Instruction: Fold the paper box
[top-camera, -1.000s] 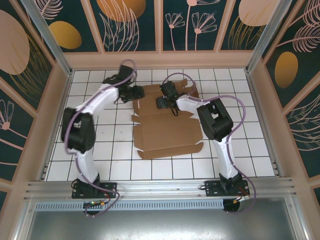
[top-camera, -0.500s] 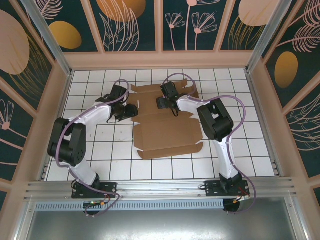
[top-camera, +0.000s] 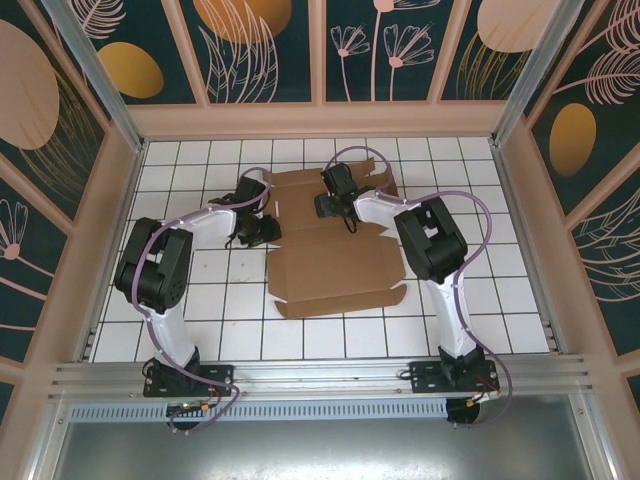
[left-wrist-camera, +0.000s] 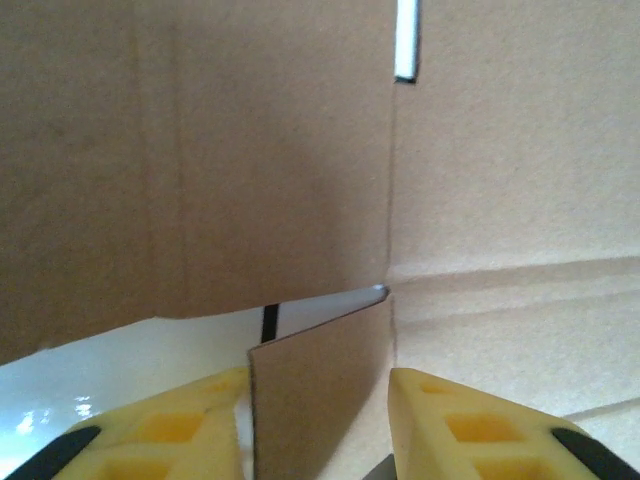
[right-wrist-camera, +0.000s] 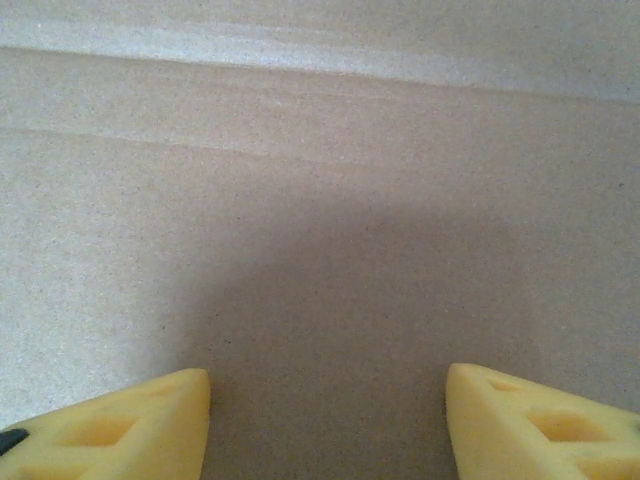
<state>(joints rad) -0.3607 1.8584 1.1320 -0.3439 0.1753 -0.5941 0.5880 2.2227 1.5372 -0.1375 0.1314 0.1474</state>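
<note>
Paper box (top-camera: 335, 268) on white-tiled table (top-camera: 200, 300); floral walls (top-camera: 270, 50)

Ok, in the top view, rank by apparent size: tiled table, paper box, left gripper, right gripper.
1. tiled table
2. paper box
3. left gripper and right gripper: look alike, so unranked.

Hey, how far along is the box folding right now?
Done: very little. The paper box lies almost entirely flat on the table, with no walls raised. In hand: the left gripper has a small side flap lying flat below its open fingers at the sheet's left edge. The right gripper, open, sits over the far panel. Left: nearly every fold, then closing.
</note>
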